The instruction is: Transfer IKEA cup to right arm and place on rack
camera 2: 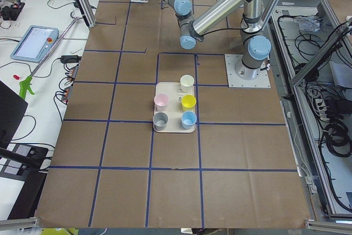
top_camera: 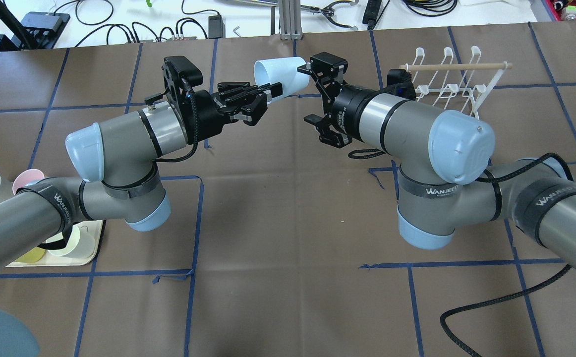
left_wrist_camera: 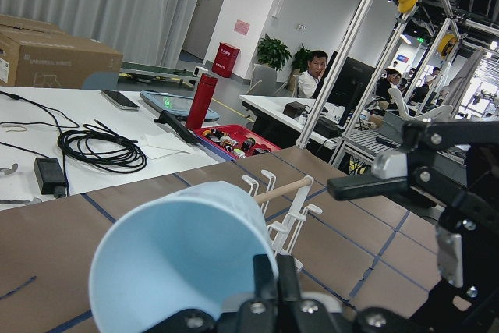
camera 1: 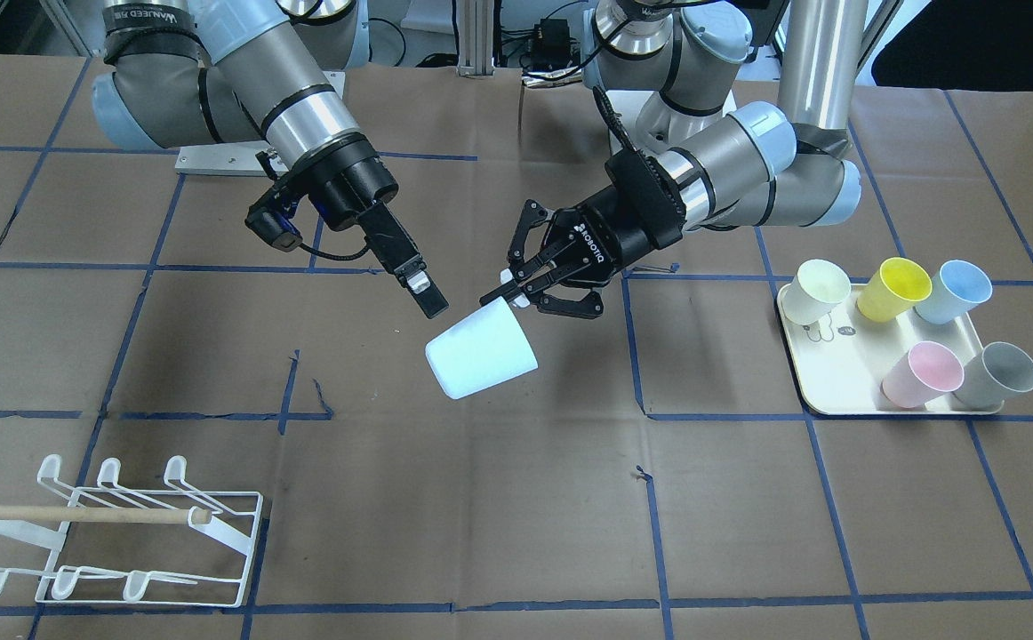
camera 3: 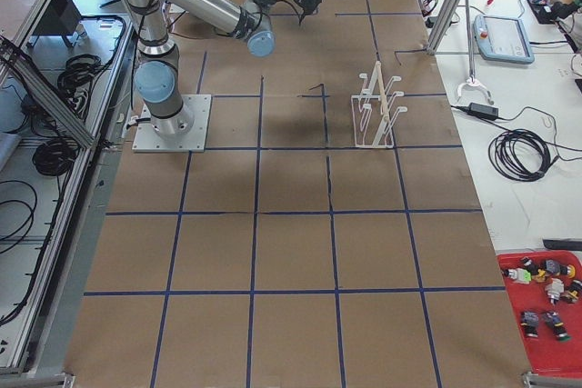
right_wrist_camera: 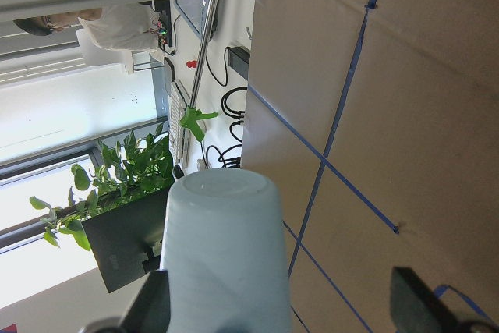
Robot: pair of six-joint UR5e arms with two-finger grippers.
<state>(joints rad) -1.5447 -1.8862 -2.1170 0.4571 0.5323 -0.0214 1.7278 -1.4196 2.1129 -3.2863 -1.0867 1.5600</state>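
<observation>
Two grippers meet above the desk [camera 1: 481, 533]: the left gripper [camera 1: 509, 289], lettered ROBOTIQ, clamps the rim of the pale blue cup [camera 1: 481, 348], tilted in mid-air; the right gripper [top_camera: 314, 94] gapes, one finger beside the cup's base. Arm bands [top_camera: 434, 191] read WANJEED. The rack [camera 1: 81, 513] stands well apart, near the desk's edge.

2 arms [camera 1: 730, 151] [camera 1: 303, 116] w/ 2 grippers [top_camera: 272, 90] [top_camera: 310, 94], 1 cup [camera 1: 481, 356] held, 5 cups [camera 1: 819, 289] [camera 1: 897, 286] [camera 1: 956, 289] [camera 1: 924, 372] [camera 1: 1001, 373] on 1 tray [camera 1: 836, 391], 1 rack [camera 1: 81, 513]
</observation>
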